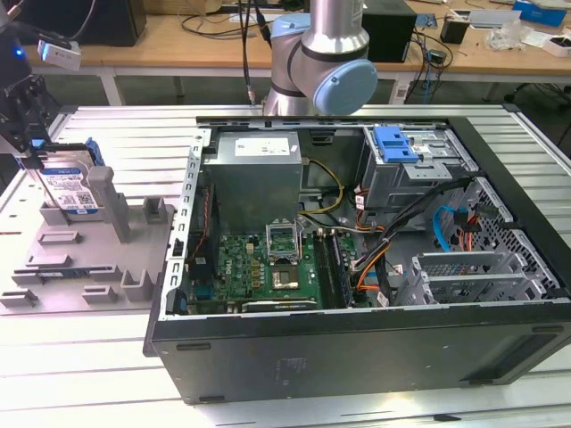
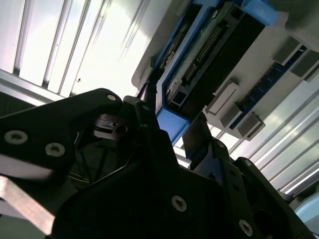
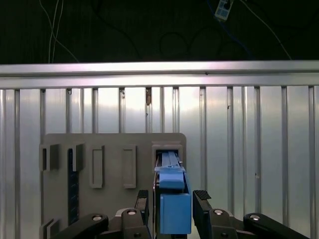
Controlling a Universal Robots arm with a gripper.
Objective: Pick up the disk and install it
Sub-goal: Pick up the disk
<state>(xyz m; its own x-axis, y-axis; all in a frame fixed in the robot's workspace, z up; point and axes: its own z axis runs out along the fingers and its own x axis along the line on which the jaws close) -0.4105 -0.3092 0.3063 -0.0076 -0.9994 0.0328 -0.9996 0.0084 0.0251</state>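
The disk (image 1: pixel 70 185) stands on edge in a slot of the grey fixture (image 1: pixel 134 227) at the exterior view's left, its white-and-blue label facing out. My gripper (image 1: pixel 34 147) sits over its top edge. In the first wrist view the disk's blue bracket (image 3: pixel 174 211) lies between the two black fingers (image 3: pixel 202 199), which stand open on either side, and its far end still sits in the fixture slot (image 3: pixel 168 149). The second wrist view shows the disk (image 2: pixel 209 55) and its connector edge, with the gripper (image 2: pixel 172 117) open around the blue bracket.
An open computer case (image 1: pixel 357 361) lies to the exterior view's right of the fixture, holding a motherboard (image 1: pixel 268 263), a grey power supply (image 1: pixel 254 156) and a drive cage with a blue latch (image 1: pixel 397 143). The arm's base (image 1: pixel 321 62) stands behind the case. All rest on a ribbed metal table (image 1: pixel 71 357).
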